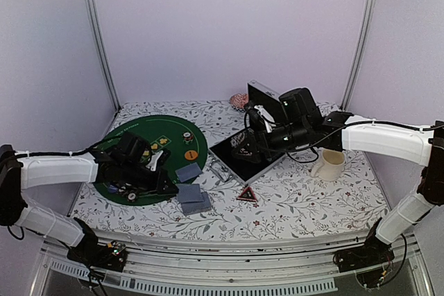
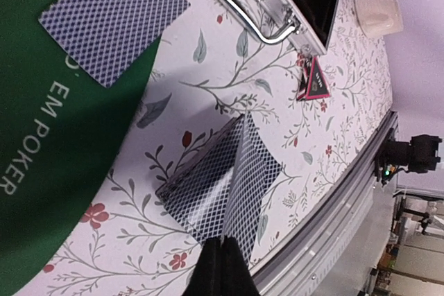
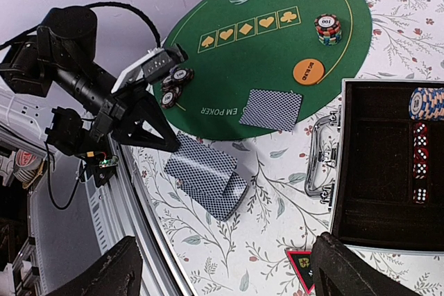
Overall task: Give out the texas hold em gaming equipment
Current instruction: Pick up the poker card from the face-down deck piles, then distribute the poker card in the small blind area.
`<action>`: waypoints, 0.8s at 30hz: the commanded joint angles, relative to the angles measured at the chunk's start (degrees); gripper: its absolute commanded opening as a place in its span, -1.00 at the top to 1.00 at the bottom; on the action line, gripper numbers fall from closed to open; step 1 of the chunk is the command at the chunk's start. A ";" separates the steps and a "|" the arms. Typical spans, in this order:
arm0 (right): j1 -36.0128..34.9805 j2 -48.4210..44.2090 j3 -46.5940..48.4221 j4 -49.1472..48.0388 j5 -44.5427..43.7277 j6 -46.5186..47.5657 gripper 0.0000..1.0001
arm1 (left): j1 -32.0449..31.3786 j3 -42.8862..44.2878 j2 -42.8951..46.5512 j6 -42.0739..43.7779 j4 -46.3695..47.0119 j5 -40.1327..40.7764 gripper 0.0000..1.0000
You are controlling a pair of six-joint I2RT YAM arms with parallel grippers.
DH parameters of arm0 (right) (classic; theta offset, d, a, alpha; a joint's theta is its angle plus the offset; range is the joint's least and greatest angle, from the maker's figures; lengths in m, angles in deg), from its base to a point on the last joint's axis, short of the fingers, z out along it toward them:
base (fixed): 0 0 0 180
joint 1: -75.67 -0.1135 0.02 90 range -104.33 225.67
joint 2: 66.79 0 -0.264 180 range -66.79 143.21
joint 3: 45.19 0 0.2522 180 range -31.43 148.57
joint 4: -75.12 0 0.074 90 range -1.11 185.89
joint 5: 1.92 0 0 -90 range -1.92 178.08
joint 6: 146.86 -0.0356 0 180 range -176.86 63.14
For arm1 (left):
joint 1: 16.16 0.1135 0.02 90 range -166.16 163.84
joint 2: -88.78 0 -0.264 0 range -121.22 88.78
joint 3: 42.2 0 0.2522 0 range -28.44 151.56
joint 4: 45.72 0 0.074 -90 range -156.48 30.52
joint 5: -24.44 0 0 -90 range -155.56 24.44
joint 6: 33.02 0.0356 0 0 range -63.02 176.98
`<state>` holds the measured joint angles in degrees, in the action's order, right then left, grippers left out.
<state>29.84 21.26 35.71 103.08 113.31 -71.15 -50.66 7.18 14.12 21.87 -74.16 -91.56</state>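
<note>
My left gripper (image 2: 220, 268) is shut on the edge of one grey-blue-backed playing card (image 2: 253, 171), lifting it off the deck (image 2: 198, 178) that lies on the floral cloth by the mat's near edge (image 1: 195, 199). One card (image 1: 187, 171) lies face down on the green poker mat (image 1: 139, 140). The orange button (image 1: 190, 154) and a striped chip stack (image 1: 186, 136) sit on the mat's right part. More chips (image 3: 173, 88) lie by the left arm. My right gripper (image 3: 229, 275) is open and empty, hovering over the open case (image 1: 239, 154).
The silver case holds a chip stack (image 3: 424, 102) and red dice (image 3: 420, 164); its handle (image 2: 250, 5) faces the mat. A cream mug (image 1: 330, 164) stands right of the case. A red-edged triangular item (image 1: 246, 195) lies in front of it. The table's metal front rail (image 2: 333, 206) is close to the deck.
</note>
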 commanded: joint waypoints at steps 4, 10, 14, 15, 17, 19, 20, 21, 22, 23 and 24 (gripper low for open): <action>-0.40 -0.34 1.67 1.09 -0.24 0.66 -0.72 | 9.60 2.36 6.18 2.49 -5.03 -0.23 1.00; -0.33 -0.30 1.68 1.10 -0.10 0.75 -0.72 | 21.74 2.07 11.85 3.83 -10.44 1.97 1.00; -0.34 -0.51 1.68 1.23 -0.19 0.92 -0.72 | 32.66 2.30 13.35 6.85 -12.90 4.90 1.00; -0.33 -0.47 1.68 1.27 -0.19 0.99 -0.72 | 35.81 2.28 13.16 7.49 -13.07 4.82 1.00; -0.38 -0.64 1.68 1.59 -0.23 1.01 -0.72 | 42.52 2.08 12.05 8.83 -13.04 3.65 1.00; -0.39 -1.03 1.68 1.84 -0.46 1.05 -0.72 | 49.49 1.81 10.65 10.53 -12.89 3.63 1.00; -0.36 -1.24 1.63 1.82 -0.64 1.02 -0.72 | 52.12 1.56 10.06 10.95 -12.38 3.80 1.00; -0.40 -1.49 1.61 1.80 -0.82 1.01 -0.72 | 54.14 1.10 9.52 10.87 -11.56 4.21 1.00; -0.39 -1.68 1.53 1.72 -0.88 1.01 -0.72 | 55.52 0.48 9.07 10.33 -10.50 4.35 1.00; -0.34 -1.74 1.59 1.77 -0.93 1.05 -0.72 | 56.46 -0.21 8.56 9.61 -9.22 3.92 1.00; -0.32 -1.70 1.53 1.80 -0.90 1.02 -0.72 | 57.40 -0.92 7.88 8.88 -7.58 3.56 1.00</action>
<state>29.84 21.24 35.71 104.57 113.22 -70.86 2.97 8.43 23.74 30.37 -84.82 -87.54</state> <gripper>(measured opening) 0.858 0.005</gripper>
